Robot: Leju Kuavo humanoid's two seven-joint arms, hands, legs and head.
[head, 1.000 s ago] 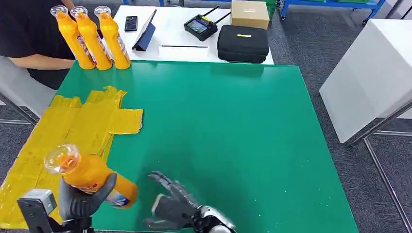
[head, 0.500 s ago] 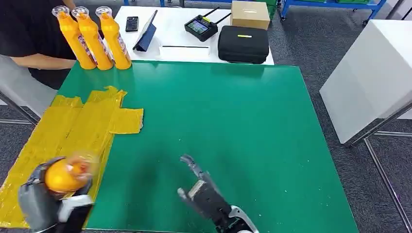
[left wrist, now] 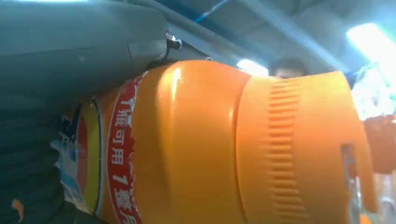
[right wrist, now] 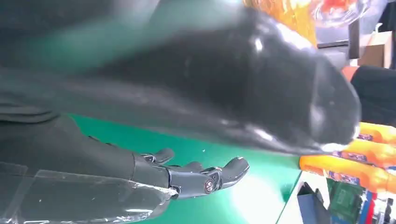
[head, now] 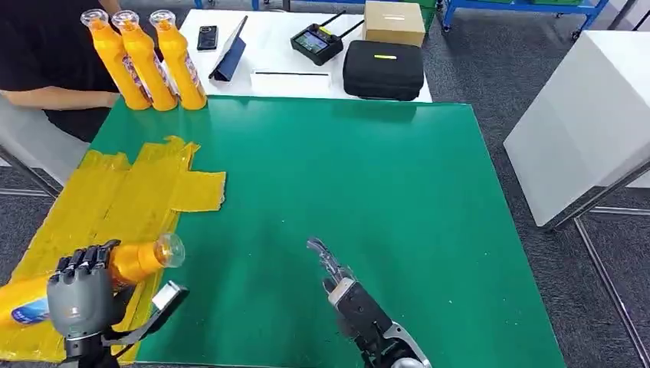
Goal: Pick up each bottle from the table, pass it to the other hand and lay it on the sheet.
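Now bottle tipped flat, L hand.

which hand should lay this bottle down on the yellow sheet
The left hand. It already grips the bottle lying sideways over the yellow sheet, so it need only lower and release. The right hand is empty over the green table, off the sheet.

Orange bottle lying over yellow sheet; three bottles upright.
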